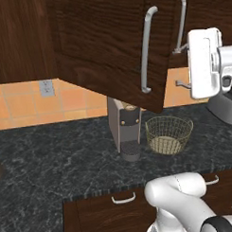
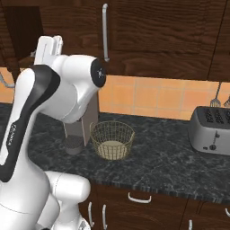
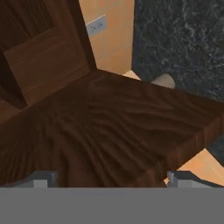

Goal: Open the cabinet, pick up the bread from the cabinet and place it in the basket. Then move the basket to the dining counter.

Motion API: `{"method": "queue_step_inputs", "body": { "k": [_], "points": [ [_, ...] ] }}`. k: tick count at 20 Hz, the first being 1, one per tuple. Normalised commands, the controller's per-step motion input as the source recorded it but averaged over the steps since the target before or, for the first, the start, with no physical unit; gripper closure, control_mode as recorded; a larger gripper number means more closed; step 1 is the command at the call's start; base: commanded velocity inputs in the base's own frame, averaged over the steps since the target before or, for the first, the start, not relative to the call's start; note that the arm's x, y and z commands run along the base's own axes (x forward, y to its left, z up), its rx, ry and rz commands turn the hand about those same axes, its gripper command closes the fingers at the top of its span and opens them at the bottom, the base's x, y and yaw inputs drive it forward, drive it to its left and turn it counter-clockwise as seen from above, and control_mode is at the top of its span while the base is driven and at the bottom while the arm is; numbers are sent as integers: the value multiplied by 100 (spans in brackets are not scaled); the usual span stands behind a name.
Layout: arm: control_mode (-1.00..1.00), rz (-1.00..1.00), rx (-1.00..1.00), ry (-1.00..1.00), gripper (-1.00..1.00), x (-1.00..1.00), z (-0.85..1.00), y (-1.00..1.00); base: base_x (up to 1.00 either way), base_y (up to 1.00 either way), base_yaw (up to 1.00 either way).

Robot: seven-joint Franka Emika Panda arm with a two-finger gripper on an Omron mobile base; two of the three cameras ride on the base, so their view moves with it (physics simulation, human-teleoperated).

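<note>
In the left base view, a wall socket (image 1: 46,87) sat on the orange tiled wall (image 1: 22,104) at the far left, above the black speckled desk (image 1: 53,162). To its right the cabinet (image 1: 101,47) had one tall dark door swung out toward the camera, its long curved pale handle (image 1: 146,50) running down the door's right side. Under that door's lower edge stood the grey coffee machine (image 1: 123,127), and just beside it on the right the wire basket (image 1: 168,134) rested upright on the desk, its pale bottom bare. A second bar handle (image 1: 181,23) showed on the neighbouring door further right. At the right edge the white wrist of the arm was raised to cabinet height, close to the open door's edge; the fingers themselves could be made out from there.

In the right base view, the arm (image 2: 54,99) covered the left side, the basket (image 2: 112,139) stood near the middle just right of the coffee machine (image 2: 81,126), and a steel toaster (image 2: 211,130) sat well apart at the right on the same desk.

In the hand view, the hand (image 3: 109,178) had its two fingertips (image 3: 40,179) spread wide apart with nothing between them, looking along a dark wood-grain cabinet panel (image 3: 109,127). The bread could not be picked out in any view.
</note>
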Motion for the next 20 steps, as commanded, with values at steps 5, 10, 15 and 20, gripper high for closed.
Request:
{"method": "queue_step_inputs", "body": {
  "k": [5, 10, 15, 20],
  "points": [
    [-100, 5, -12, 0, -100, 11, 1, 25, 0, 0, 0],
    [-100, 14, -35, 0, -100, 6, 0, 86, 0, 0, 0],
    [-100, 9, -31, 2, -100, -32, 0, 99, 0, 0, 0],
    [-100, 8, -24, 0, -100, -35, 2, 100, 0, 0, 0]
  ]
}}
